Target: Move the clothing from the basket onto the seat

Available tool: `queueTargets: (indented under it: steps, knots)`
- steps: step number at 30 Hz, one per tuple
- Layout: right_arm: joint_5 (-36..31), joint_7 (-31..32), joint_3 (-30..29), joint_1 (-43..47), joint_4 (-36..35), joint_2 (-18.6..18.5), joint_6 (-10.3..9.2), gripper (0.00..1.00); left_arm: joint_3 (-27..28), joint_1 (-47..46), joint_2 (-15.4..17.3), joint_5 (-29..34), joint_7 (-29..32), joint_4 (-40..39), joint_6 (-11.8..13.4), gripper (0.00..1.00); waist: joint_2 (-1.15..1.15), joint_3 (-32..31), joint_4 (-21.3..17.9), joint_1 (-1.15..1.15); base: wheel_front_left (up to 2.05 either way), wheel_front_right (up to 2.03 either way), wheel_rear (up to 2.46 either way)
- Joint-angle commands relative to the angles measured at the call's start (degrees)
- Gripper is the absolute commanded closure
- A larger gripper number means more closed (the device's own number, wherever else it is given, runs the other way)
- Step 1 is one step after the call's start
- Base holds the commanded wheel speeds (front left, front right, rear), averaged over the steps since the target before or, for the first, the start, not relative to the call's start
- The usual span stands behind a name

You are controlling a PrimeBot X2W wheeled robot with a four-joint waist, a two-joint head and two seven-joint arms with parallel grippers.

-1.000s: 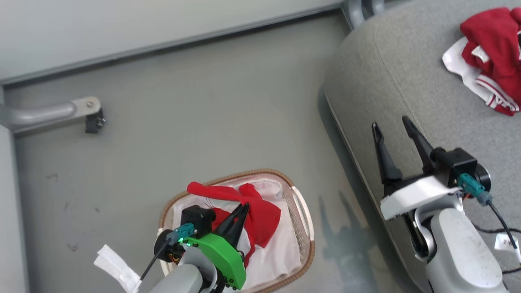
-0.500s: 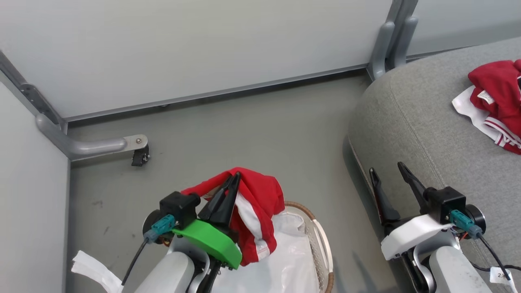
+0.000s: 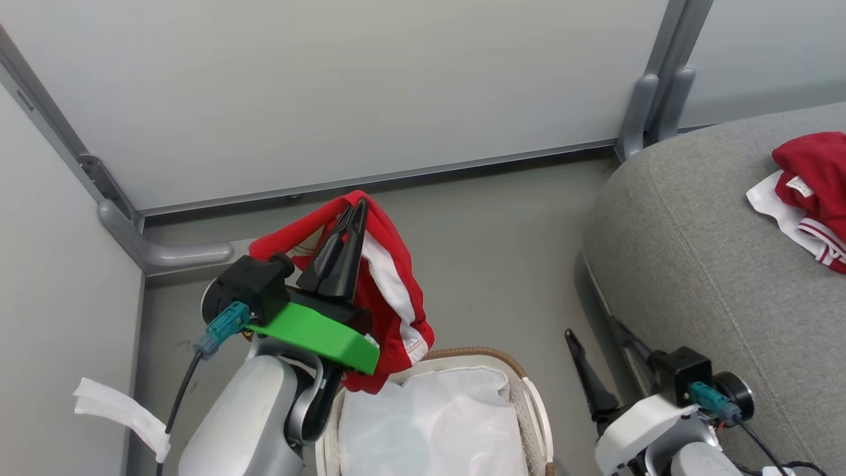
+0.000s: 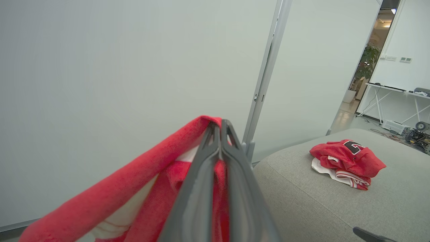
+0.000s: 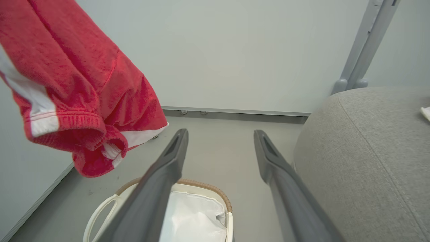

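— Left hand?
— My left hand [image 3: 355, 206] is pinched tight on the red garment [image 3: 396, 297]. The cloth drapes over both fingers, with a white stripe down one side. A second ago this hand sat low in the basket [image 3: 476, 352]. Now it is raised and the garment hangs clear above the rim. My head has tilted too, so the whole view has shifted.
— Inside the basket?
— The white liner [image 3: 429, 423] shows.
— Right hand?
— My right hand [image 5: 220, 131] is spread wide and holds nothing, as before. It sits low beside the edge of the seat [image 3: 694, 264].
— On the seat?
— Another red-and-white garment [image 3: 809, 178] lies there, unmoved, well apart from the held one.
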Motion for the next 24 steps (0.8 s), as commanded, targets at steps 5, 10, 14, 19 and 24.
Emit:
queueTargets:
  steps: [5,10,14,19,24]
  knots:
    - [0.73,-0.09,8.35,-0.65,0.52,-1.07,-0.06,0.00,-0.48,-1.27,-0.29,0.42,-0.19,-0.43,-0.17,1.00,0.00,0.27,0.82,0.00,0.00,0.00,0.00]
    - [2.63,-0.09,18.09,-4.38,0.01,-1.79,-0.06,0.00,-1.79,-1.53,-0.78,0.35,-0.20,-0.43,-0.17,1.00,0.00,0.78,1.78,0.00,0.00,0.00,0.00]
    - [4.06,-0.09,24.20,-8.41,0.83,-1.66,-0.06,0.00,-2.53,-1.80,-1.05,-0.10,-0.20,0.05,-0.17,1.00,0.00,1.11,2.54,0.00,0.00,0.00,0.00]
    - [4.18,-0.09,27.37,-13.09,3.00,-0.41,-0.06,0.00,-3.58,-2.35,-1.58,-0.35,-0.20,0.44,-0.17,1.00,0.00,1.51,3.74,0.00,0.00,0.00,0.00]
    - [2.61,-0.09,28.47,-15.89,5.77,0.87,-0.06,0.00,-5.06,-2.73,-2.12,-0.63,-0.20,0.77,-0.17,1.00,0.00,1.56,5.07,0.00,0.00,0.00,0.00]
